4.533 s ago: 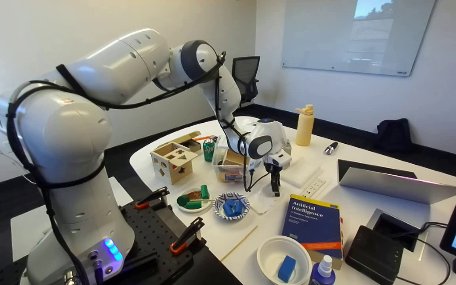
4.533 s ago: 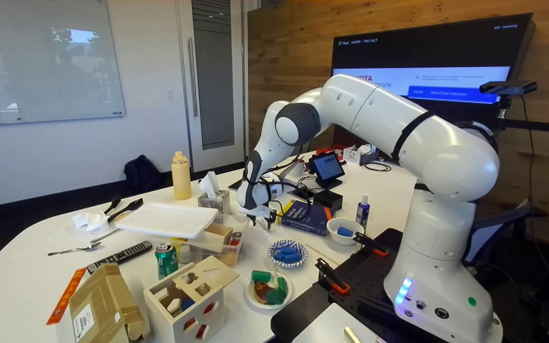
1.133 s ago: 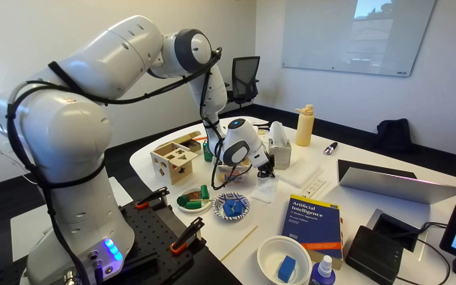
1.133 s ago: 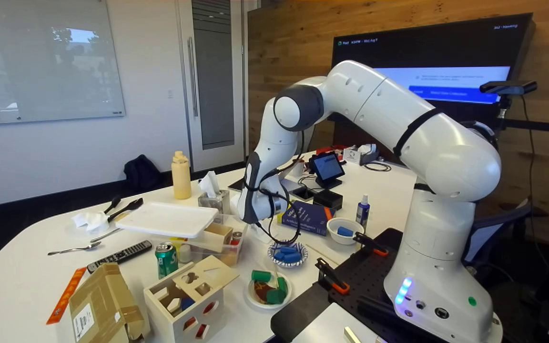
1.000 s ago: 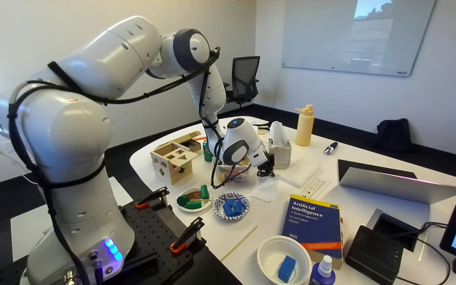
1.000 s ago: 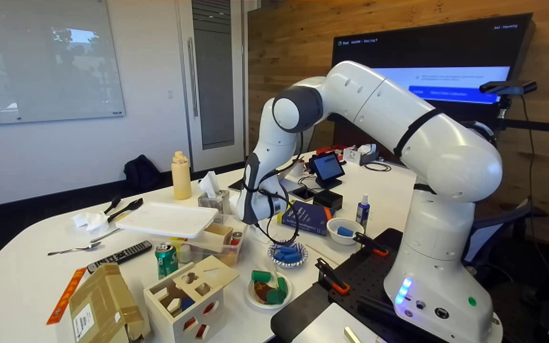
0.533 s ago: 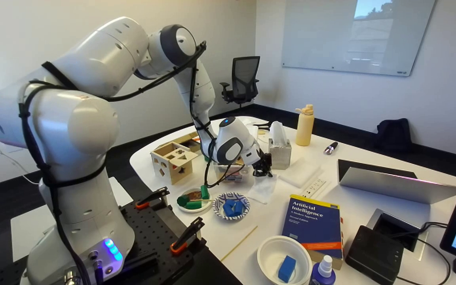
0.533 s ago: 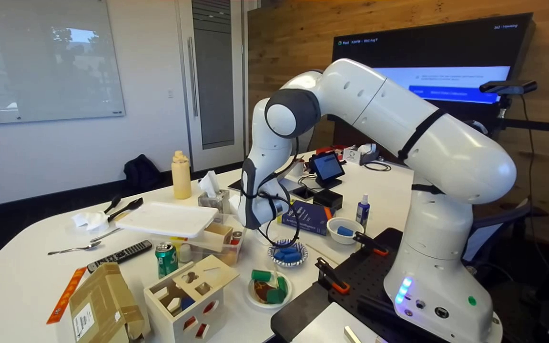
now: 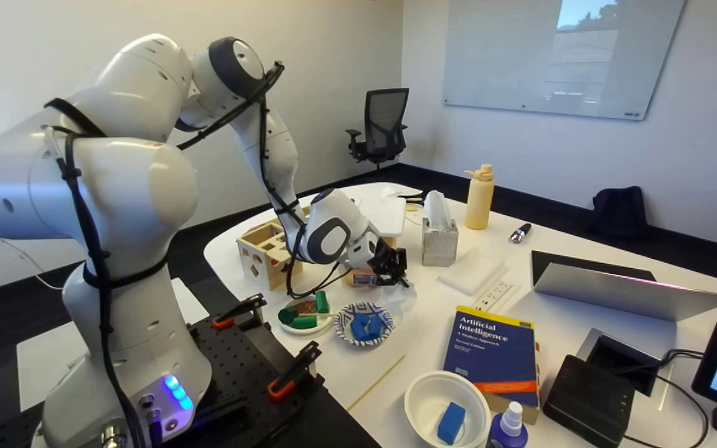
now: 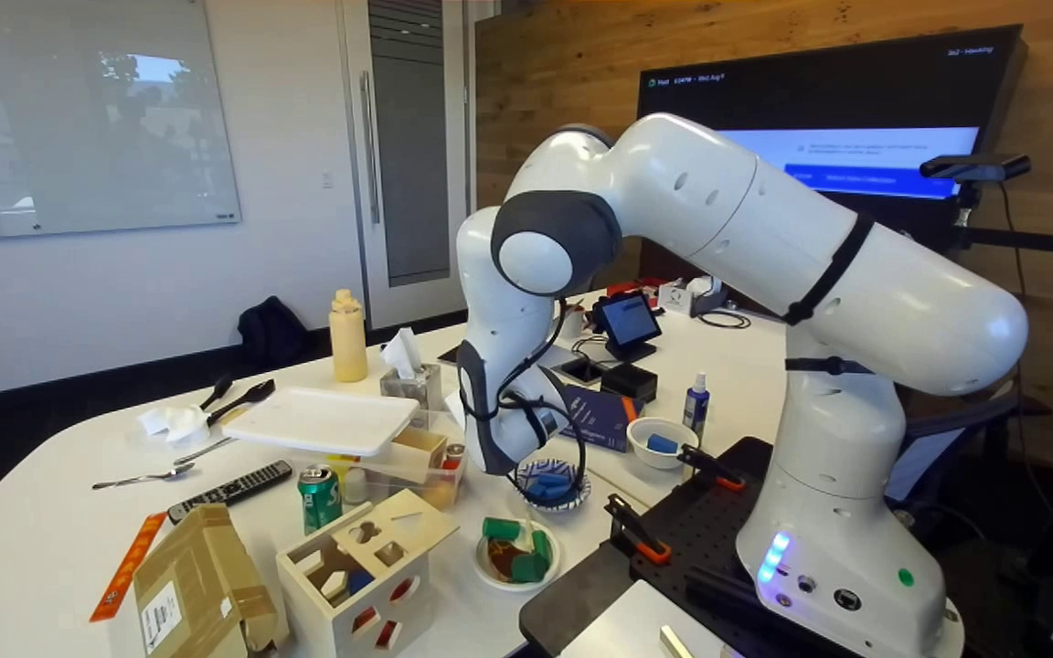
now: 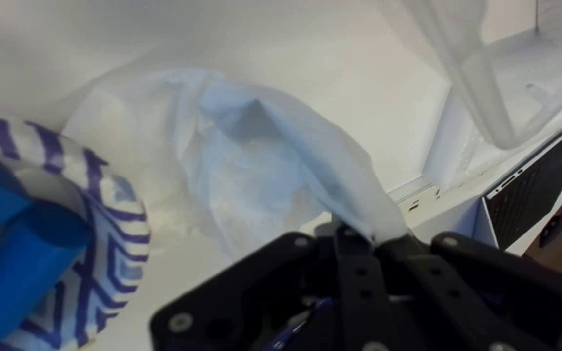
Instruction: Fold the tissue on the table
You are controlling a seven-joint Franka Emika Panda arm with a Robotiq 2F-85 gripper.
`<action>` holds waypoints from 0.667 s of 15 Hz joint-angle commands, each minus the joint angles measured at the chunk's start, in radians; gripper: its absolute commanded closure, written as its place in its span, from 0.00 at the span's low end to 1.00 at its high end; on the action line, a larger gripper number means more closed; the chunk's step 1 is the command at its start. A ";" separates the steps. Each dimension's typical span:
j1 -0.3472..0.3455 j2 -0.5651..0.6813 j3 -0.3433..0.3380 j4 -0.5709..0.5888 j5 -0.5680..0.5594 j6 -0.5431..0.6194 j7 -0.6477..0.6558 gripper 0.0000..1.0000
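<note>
The arm is arching over the bench, and its hand is slanting downward, pinching one end of the white tissue; the rest is drooping to the bench just beside the patterned bowl.

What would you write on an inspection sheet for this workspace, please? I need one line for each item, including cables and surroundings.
Surface: white table, crowded.
Job's things: tissue, rumpled, partly lifted, beside the patterned bowl.
Clutter: blue blocks in that bowl; book, laptop, yellow bottle.
Hand: closed, pinching part of the tissue.
Cables: black cables strapped along the arm; one loop hangs low.
Surroundings: office chair, whiteboard, wall screen.
</note>
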State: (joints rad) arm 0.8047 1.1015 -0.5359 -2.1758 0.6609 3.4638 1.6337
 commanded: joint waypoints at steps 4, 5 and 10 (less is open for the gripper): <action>0.338 0.029 -0.077 -0.237 0.132 0.000 0.245 1.00; 0.381 0.035 -0.071 -0.268 0.147 0.000 0.284 1.00; 0.535 0.084 -0.036 -0.383 0.172 -0.001 0.482 1.00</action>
State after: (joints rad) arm 1.2622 1.1626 -0.5792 -2.4968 0.8175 3.4623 2.0138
